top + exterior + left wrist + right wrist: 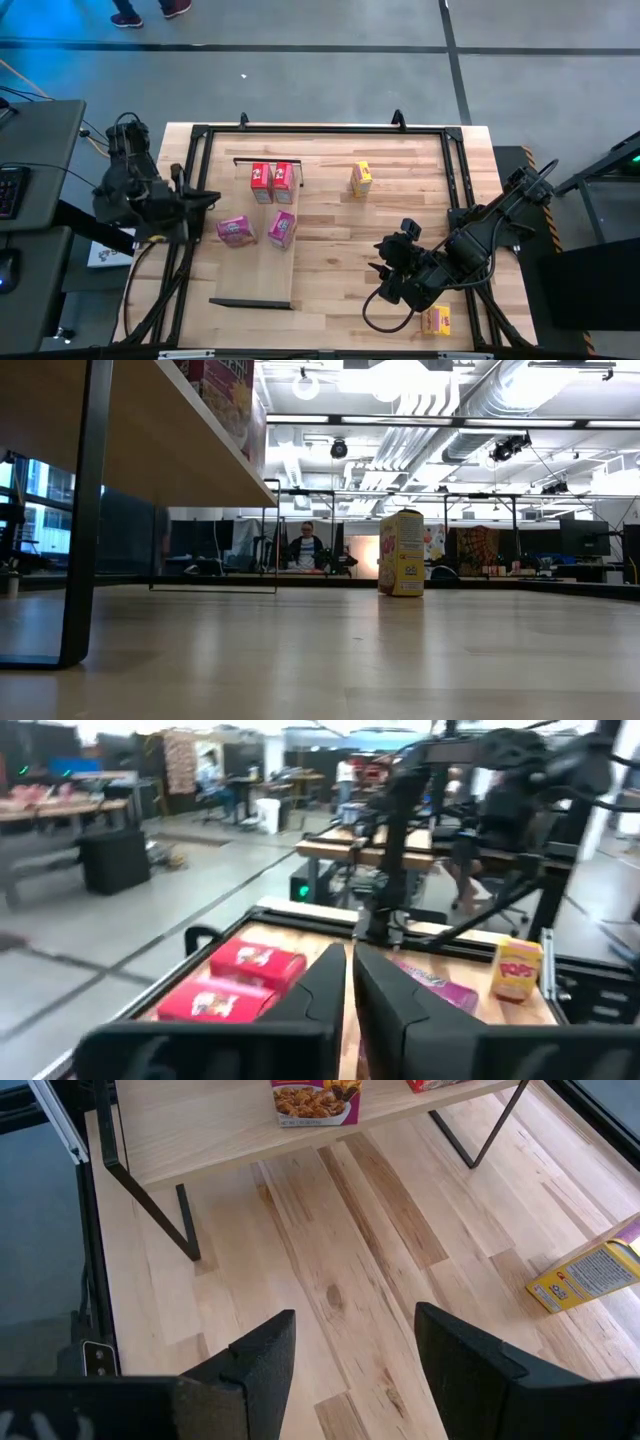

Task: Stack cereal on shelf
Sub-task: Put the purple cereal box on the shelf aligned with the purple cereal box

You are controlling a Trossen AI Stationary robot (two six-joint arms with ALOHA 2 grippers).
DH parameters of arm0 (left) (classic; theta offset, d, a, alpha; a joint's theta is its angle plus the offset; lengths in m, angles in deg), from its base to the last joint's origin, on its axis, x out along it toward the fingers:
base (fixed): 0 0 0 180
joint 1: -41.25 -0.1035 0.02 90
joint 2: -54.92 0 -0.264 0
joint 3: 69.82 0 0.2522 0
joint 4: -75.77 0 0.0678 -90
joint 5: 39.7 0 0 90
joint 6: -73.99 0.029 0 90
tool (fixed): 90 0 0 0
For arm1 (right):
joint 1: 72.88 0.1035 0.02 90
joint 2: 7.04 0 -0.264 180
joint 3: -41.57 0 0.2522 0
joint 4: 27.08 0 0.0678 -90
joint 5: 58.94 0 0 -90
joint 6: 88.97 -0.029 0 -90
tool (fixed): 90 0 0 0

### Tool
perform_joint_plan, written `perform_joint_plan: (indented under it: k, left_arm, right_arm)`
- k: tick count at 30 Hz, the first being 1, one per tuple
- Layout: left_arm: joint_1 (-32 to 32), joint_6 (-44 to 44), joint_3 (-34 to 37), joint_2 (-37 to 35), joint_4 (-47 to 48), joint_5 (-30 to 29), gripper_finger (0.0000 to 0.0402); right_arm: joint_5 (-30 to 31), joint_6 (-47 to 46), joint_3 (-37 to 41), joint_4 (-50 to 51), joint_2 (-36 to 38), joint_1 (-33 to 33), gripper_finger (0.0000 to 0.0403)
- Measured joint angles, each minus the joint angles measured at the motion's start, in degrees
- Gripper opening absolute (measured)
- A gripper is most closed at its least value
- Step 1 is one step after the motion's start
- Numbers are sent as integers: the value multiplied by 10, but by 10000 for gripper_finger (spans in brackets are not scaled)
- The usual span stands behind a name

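Six cereal boxes show from above, and four of them already sit on the shelf (262, 285): two red boxes (272, 180) side by side near its far rail, and two pink boxes (258, 230) closer to its middle. One yellow box (361, 179) stands upright on the bare worktop (340, 250), well ahead of the right end effector (383, 280) and off to its shelf side. The other yellow box (435, 320) stands upright near the worktop's front edge, just behind and beside that same end effector.

The left end effector (210, 197) hangs at the shelf's left edge, just beside the pink boxes, with its fingers (330, 990) pressed together and nothing between them. In its wrist view the red boxes lie just ahead to one side and a pink box just beyond the fingertips. That empty, closed posture beside a filled shelf suggests it has nothing left to carry on its own side.

The right end effector has its fingers (265, 1365) set well apart over bare wood, holding nothing. Its wrist view looks across the worktop toward the shelf's black legs, with a standing yellow box at the edge of the picture. The spread looks suited to a box's width, so my guess is that one of the two yellow boxes is its next target. Both yellow boxes sit on the right arm's side, which is probably why that arm is the one poised to fetch them.
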Motion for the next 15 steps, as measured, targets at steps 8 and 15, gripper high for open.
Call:
perform_joint_plan:
  k: [8,15]
  left_arm:
    - [0,-300,-1,1,240,55,1]
    - [-26,-556,-1,9,449,157,0]
  right_arm:
    - [0,-1,0,0,0,0,195]
    - [0,-13,0,0,0,0,195]
